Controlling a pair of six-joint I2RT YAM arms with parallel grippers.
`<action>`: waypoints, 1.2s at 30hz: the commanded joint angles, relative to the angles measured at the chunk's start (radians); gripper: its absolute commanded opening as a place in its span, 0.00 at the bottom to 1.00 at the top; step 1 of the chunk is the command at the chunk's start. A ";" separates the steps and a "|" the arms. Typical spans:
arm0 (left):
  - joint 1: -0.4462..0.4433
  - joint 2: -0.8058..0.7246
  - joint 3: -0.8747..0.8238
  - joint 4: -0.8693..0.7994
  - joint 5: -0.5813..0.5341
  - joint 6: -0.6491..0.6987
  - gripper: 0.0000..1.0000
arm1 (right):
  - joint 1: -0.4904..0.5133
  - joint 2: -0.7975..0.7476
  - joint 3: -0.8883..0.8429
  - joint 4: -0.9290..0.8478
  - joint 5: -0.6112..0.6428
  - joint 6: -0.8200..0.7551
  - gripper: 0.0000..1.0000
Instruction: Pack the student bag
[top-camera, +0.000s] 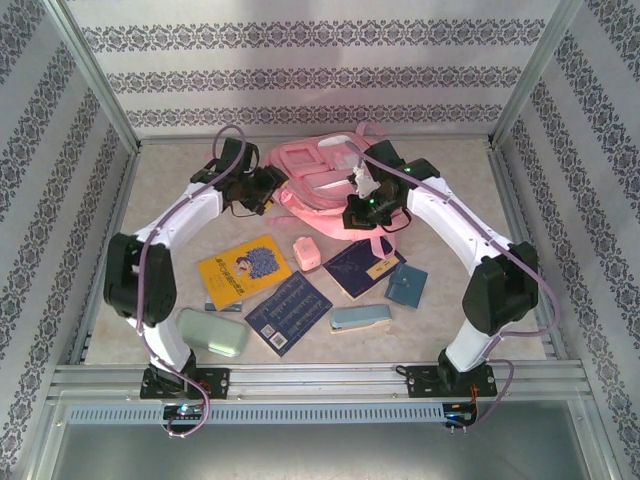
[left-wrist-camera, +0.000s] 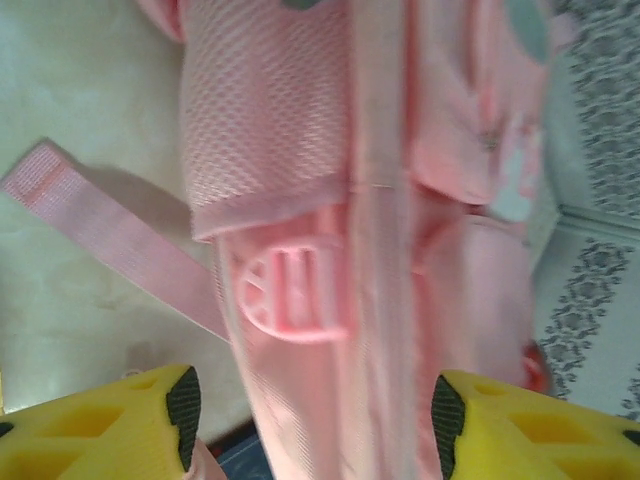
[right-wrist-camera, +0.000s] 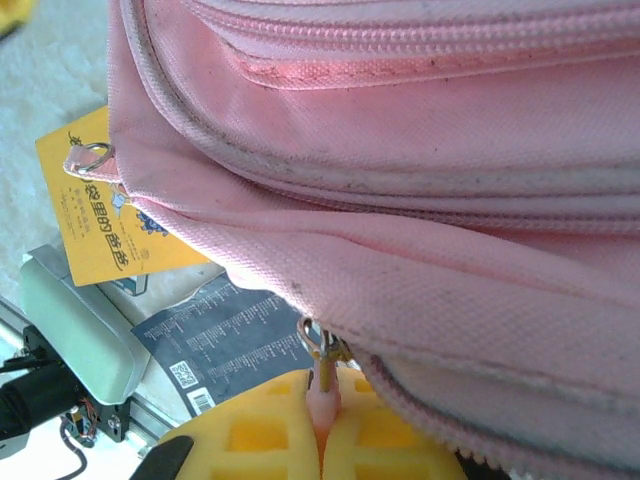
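Yellow bk (top-camera: 242, 272), Chinese title, near bag (top-camera: 303, 160).

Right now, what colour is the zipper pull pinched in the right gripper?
Pale pink. The zipper pull shows best in the right wrist view.

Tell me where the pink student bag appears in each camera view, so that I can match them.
Top external: student bag at the table's far centre, between both arms.
Left wrist: its mesh side and buckle, centre, above the open left fingers.
Right wrist: its zip pockets, upper right; right fingers pinch a zipper pull.
Shared landmark, top and right wrist: yellow book, bag's lower left.
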 joint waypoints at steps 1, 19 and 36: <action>-0.005 0.020 0.025 -0.014 0.054 -0.013 0.59 | -0.018 -0.057 -0.016 0.042 -0.004 -0.029 0.00; -0.010 0.164 0.194 0.001 0.108 -0.035 0.38 | -0.065 -0.068 -0.029 0.044 -0.037 -0.036 0.00; -0.060 0.111 0.145 -0.125 0.123 -0.054 0.46 | -0.076 -0.025 0.011 0.040 -0.048 -0.024 0.00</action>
